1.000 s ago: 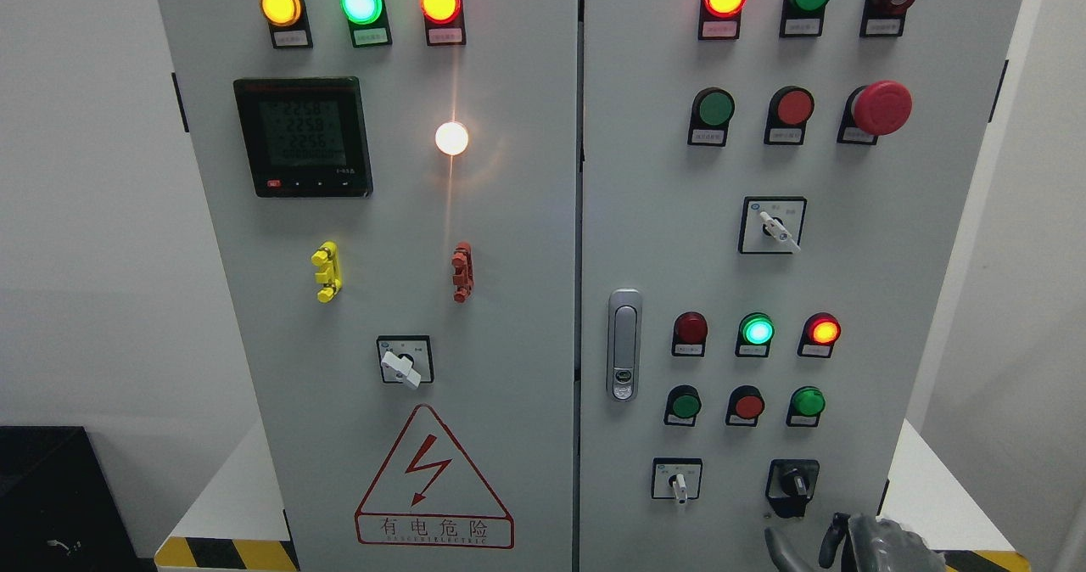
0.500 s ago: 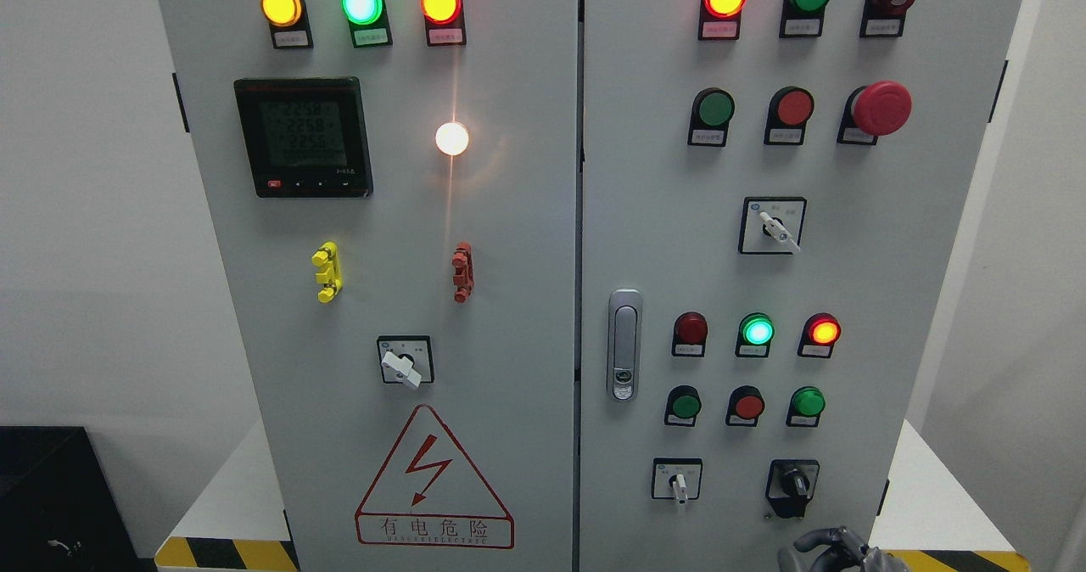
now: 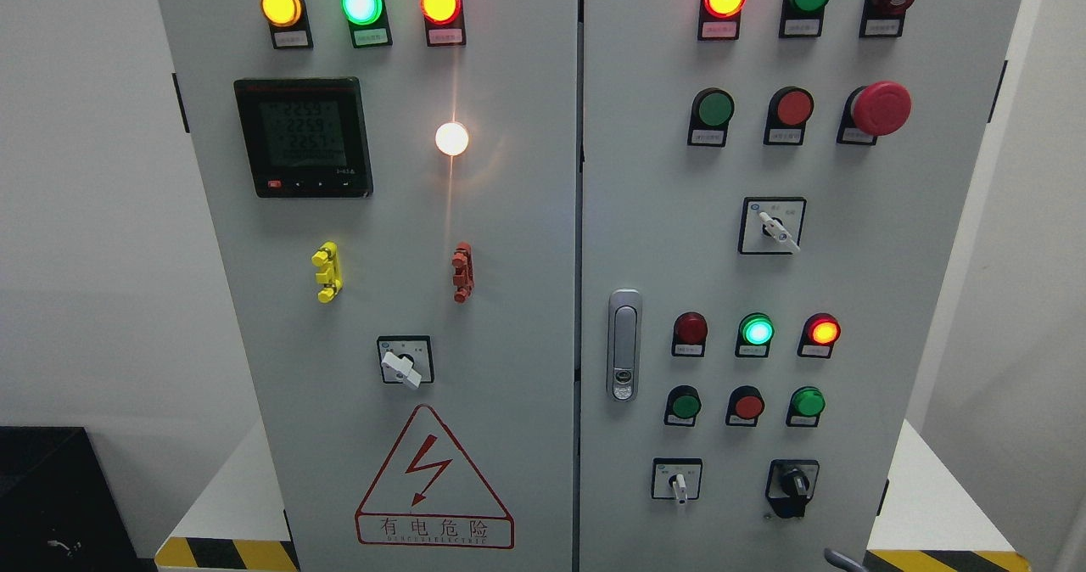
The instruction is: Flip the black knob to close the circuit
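Grey cabinet (image 3: 526, 241). Black knob (image 3: 795, 480) on black plate, just above grey hand sliver (image 3: 840, 560). Up-left of hand: 1 lit green lamp (image 3: 757, 331), red-orange lamp (image 3: 823, 331). Far left: red-outlined warning triangle (image 3: 433, 479). Level with hand: yellow-black striped base edge (image 3: 225, 552).
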